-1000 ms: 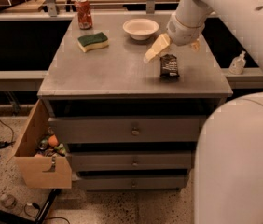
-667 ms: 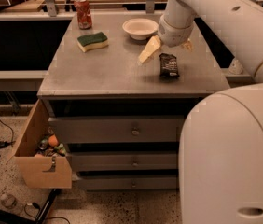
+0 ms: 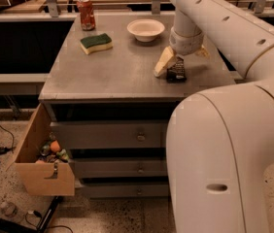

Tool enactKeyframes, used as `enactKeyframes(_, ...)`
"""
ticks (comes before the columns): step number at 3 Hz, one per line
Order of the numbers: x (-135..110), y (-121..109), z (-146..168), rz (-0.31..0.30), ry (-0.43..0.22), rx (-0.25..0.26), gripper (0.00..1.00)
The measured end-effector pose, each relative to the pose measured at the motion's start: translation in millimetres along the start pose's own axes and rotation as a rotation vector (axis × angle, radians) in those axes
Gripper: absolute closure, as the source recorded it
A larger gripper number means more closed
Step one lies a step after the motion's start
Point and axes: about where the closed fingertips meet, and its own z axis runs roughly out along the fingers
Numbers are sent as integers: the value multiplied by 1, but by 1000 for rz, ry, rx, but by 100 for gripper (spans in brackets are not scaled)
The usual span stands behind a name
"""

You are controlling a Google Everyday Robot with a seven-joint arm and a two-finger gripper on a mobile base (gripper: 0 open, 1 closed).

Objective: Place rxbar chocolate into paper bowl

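Observation:
The rxbar chocolate [image 3: 177, 72], a dark wrapper with white lettering, lies flat on the grey table top [image 3: 122, 72] at its right side. My gripper [image 3: 181, 61] hangs straight over the bar with its cream fingers [image 3: 163, 63] spread to either side of it, low at the table. It is open, and the bar rests on the table. The paper bowl [image 3: 145, 29], off-white and empty, stands at the back of the table, apart from the gripper to its far left.
A green-and-yellow sponge [image 3: 96, 42] lies left of the bowl, and a red soda can [image 3: 85, 13] stands at the back left corner. Drawers sit below the table top. An open cardboard box [image 3: 42, 164] holding small items leans at the left front. My arm fills the right foreground.
My arm has swung further into view, and the gripper has come down to sit over the bar. The bar, bowl, sponge and can have not moved.

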Motion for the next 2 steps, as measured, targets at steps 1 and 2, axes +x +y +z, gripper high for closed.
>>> enactKeyframes(1,3,-11,13,27,33,14,26)
enactKeyframes(2,2,-11,9,27,33,14,48)
